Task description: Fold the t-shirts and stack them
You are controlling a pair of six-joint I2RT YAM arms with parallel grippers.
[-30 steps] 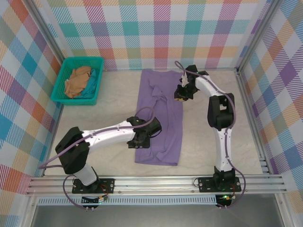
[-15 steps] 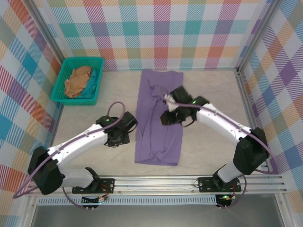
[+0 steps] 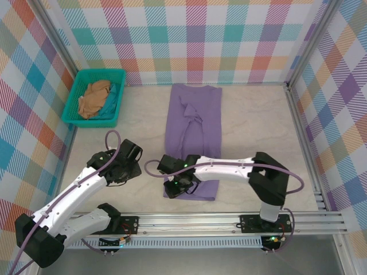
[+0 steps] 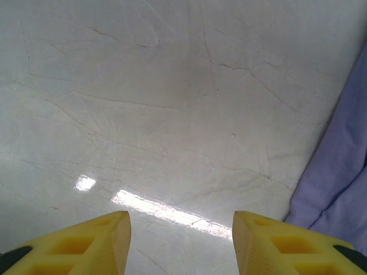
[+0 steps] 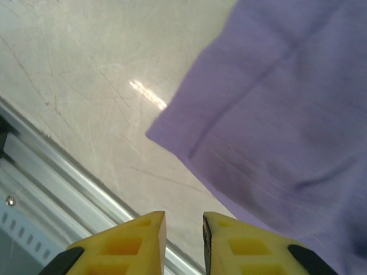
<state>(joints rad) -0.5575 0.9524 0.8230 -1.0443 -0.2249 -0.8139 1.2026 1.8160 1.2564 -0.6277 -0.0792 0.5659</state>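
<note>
The lavender-purple cloth t-shirt (image 3: 195,129) lies flat in the middle of the pale table (image 3: 252,126), apart from the teal plastic basket (image 3: 97,71) at the far left, which holds a crumpled tan cloth shirt (image 3: 94,97). The purple shirt makes a narrow strip. Its long axis runs from the near rail towards the far wall, leaning slightly right at the far end. It appears to have its sides folded in already. The overhead view is too coarse to show which end is the neck.

The step in hand looks like the crosswise fold, starting with a hold on the near hem. The right gripper (image 3: 175,186) hangs over the near-left corner of the strip. In its wrist view, the right gripper (image 5: 183,238) has its jaws drawn close with a slim gap and nothing between them. The shirt (image 5: 275,103) corner lies just ahead on the table. The left gripper (image 3: 131,166) sits over bare table to the left of the cloth. In its own view, the left gripper (image 4: 180,240) stands about half open and empty, with the shirt's edge (image 4: 344,172) off to its right.

The next move probably calls for the right jaws to widen, drop onto that corner and pinch all the layers. The left would need to take the other near corner so the hem lifts level towards the far end.
</note>
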